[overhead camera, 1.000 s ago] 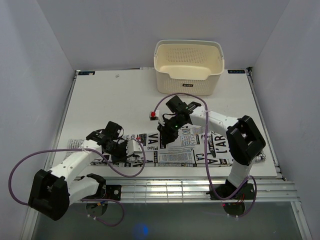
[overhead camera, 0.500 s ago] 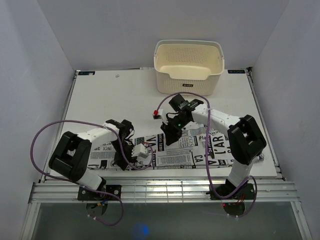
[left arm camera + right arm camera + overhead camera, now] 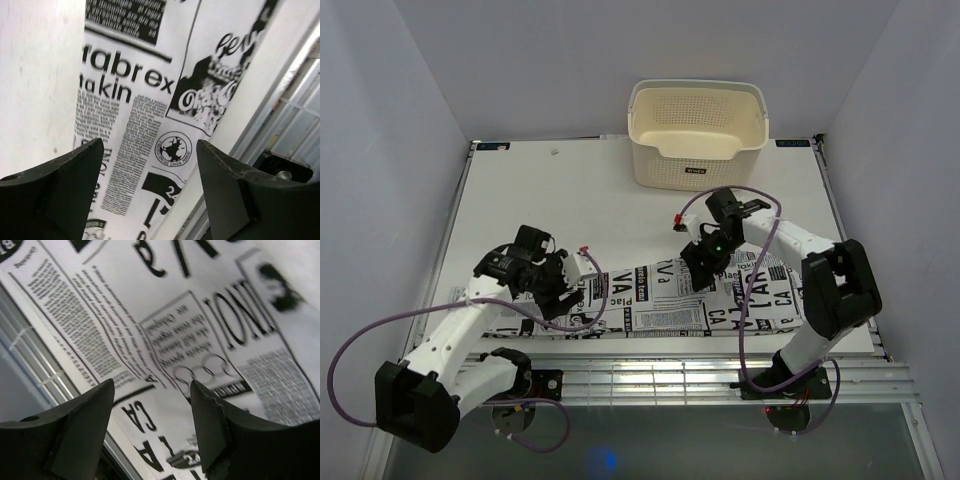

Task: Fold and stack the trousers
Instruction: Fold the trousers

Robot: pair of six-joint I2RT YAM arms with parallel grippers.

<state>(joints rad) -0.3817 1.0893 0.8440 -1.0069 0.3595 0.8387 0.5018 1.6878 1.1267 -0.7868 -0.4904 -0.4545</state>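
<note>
Newly opened, left hand (image 3: 567,276) and right hand (image 3: 704,262) hover spread over trousers (image 3: 660,300) smoothed flat at six o'clock for folding.

A flat white rectangular tabletop (image 3: 540,200) fills the middle of this narrow booth. Plain pale lavender-grey panels close it in: a back wall (image 3: 570,60), a left wall (image 3: 380,150) and a right wall (image 3: 910,150). A cream perforated plastic basket (image 3: 670,165) stands near the table's far edge. Silver slotted metal rails (image 3: 650,375) run along the near edge, and below them lies a dull grey floor (image 3: 720,450) with a small blue glint (image 3: 605,460). The light is soft and even, with faint shadows
</note>
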